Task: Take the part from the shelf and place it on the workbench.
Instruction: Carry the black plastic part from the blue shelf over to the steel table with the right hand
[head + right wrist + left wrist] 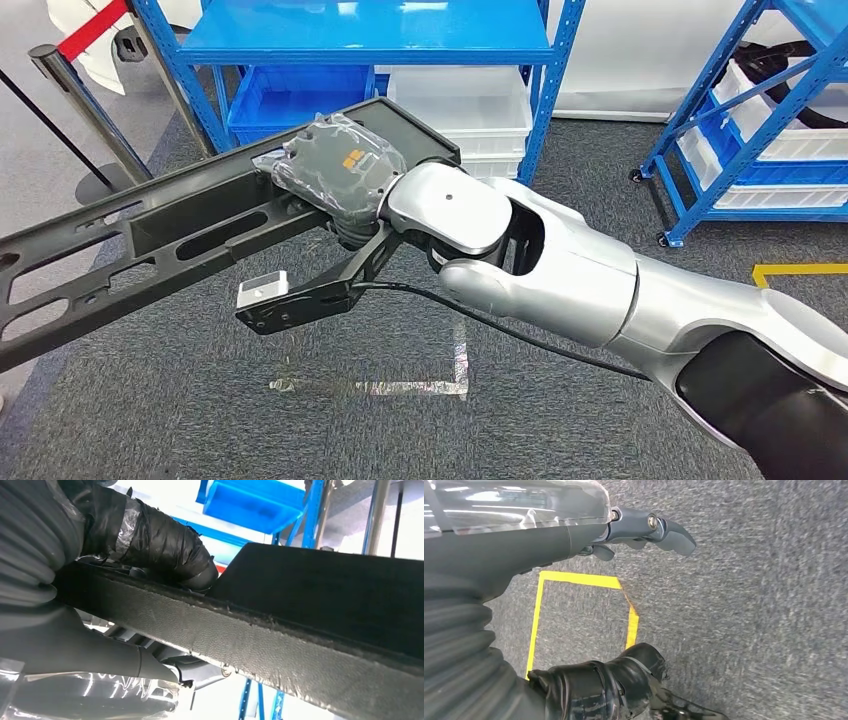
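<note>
The part [150, 240] is a long black frame with slotted cut-outs. It slants across the head view from the lower left up to the middle, held in the air above the carpet. My right hand [340, 170], wrapped in clear plastic, grips its upper end from above. Up close in the right wrist view, the part's rough black edge [300, 630] runs across the picture with my taped thumb [160, 545] clamped over it. My left hand [644, 530] hangs over the carpet, fingers apart, holding nothing.
A blue shelf [370, 40] stands straight ahead, with a blue bin [290, 95] and white bins [470, 105] beneath it. A second blue shelf [740, 120] is at the right. A barrier post [75, 100] stands far left. Yellow tape [579, 580] and silver tape [420, 385] mark the carpet.
</note>
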